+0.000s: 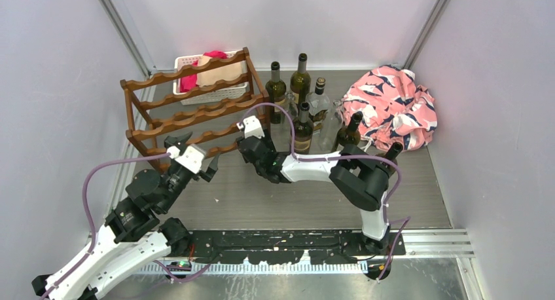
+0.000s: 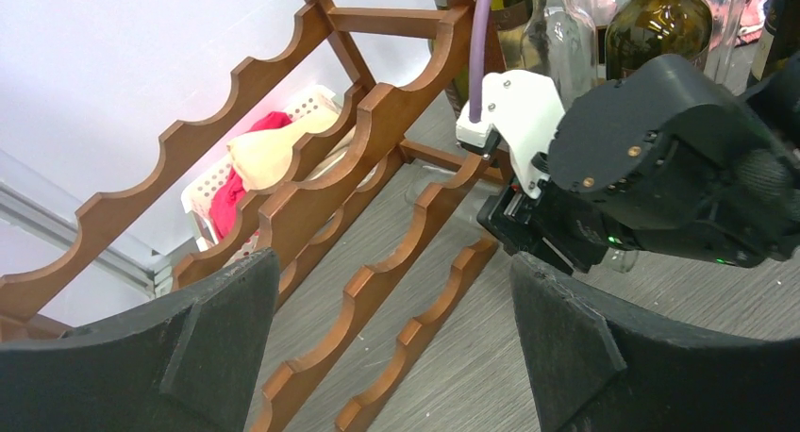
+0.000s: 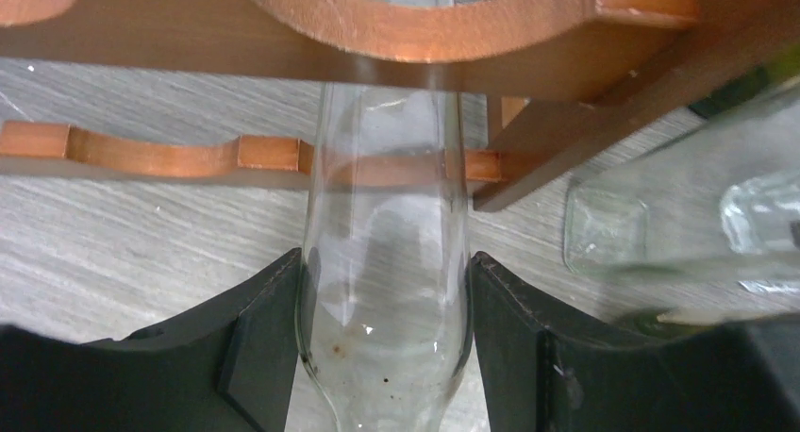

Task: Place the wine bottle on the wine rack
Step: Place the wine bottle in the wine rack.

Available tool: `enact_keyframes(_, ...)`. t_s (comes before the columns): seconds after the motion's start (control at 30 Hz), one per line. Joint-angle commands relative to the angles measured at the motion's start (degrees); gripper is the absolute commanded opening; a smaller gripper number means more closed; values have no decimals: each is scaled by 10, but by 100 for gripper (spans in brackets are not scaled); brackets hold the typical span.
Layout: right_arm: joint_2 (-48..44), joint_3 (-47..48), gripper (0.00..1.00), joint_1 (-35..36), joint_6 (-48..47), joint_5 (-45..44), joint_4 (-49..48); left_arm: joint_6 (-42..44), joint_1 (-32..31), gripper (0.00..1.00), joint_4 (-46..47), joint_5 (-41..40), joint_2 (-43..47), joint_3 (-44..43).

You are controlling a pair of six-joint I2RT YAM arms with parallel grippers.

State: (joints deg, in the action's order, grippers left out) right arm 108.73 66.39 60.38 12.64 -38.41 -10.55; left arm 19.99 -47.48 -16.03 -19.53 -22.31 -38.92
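The wine rack [image 1: 190,110] is dark reddish-brown wood with scalloped rails and stands at the back left. My right gripper [image 3: 385,258] is shut on a clear glass wine bottle [image 3: 387,168], with a black finger pressed against each side. The bottle lies low, pointing in under a scalloped rail [image 3: 425,26] near the rack's right post. In the top view the right gripper [image 1: 252,146] sits at the rack's lower right corner. My left gripper [image 2: 394,262] stands open and empty in front of the rack's lower rails [image 2: 396,262]; the right wrist [image 2: 660,158] is close on its right.
Several upright dark and clear bottles [image 1: 301,110] stand right of the rack. A pink patterned cloth [image 1: 393,107] is heaped at the back right. A white slotted basket [image 1: 209,77] holding pink and beige items sits behind the rack. Another clear bottle [image 3: 679,215] is near my right gripper.
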Motion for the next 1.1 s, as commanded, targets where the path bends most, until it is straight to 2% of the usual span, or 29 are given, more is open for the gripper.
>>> enact_keyframes(0.0,12,48,58,-18,2,-5,-61,6,4,91,44,-8,8,0)
enact_keyframes(0.2,41,71,73,-26,-18,12,-66,7,5,90,45,-10,7,2)
enact_keyframes(0.33,46,73,94,-28,-29,18,-73,8,5,90,45,-10,4,2)
enact_keyframes(0.4,43,71,99,-28,-37,24,-74,7,5,90,45,-8,5,2)
enact_keyframes(0.57,20,64,100,-24,-49,41,-63,7,5,90,44,-7,5,1)
enact_keyframes(0.9,-87,29,100,5,-62,115,34,-9,10,90,49,9,24,-3)
enact_keyframes(1.07,-152,9,100,7,-71,209,109,-24,11,90,60,7,53,-3)
